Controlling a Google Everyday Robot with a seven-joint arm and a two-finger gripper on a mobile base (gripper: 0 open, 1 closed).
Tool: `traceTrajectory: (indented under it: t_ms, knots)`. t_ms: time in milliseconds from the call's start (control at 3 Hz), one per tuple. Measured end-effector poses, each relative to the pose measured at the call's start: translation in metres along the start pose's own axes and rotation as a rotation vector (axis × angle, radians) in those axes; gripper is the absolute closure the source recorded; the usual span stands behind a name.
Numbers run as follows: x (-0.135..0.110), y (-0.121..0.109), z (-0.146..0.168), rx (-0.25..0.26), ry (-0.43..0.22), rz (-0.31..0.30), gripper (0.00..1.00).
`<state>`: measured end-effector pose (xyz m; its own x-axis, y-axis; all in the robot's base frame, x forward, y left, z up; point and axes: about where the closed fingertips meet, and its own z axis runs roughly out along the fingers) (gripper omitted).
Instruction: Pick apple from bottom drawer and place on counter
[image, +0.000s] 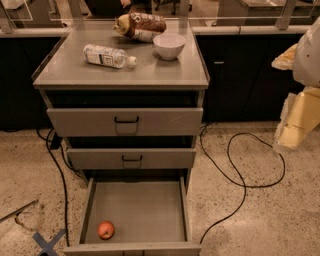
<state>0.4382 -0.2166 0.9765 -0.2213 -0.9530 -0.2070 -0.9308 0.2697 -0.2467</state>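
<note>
The apple (106, 230) is small and red-orange and lies on the floor of the bottom drawer (135, 210), near its front left corner. The bottom drawer is pulled out wide. The counter (90, 75) is the grey top of the cabinet. My gripper (292, 132) shows as a pale shape at the right edge of the camera view, level in the picture with the counter and the top drawer. It is well to the right of the cabinet and far from the apple.
On the counter lie a plastic water bottle (107, 56), a white bowl (169, 46) and a brown snack bag (141, 26). The two upper drawers (125, 121) are partly open. Black cables (240, 170) trail on the speckled floor on both sides of the cabinet.
</note>
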Motion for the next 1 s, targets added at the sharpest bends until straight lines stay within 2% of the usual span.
traceTrajectory:
  t_ms: [667,1000]
  knots:
    - [-0.001,-0.004,-0.001,0.019,-0.023,0.000,0.00]
    - [-0.004,-0.014,-0.033,0.064,-0.030,-0.033,0.00]
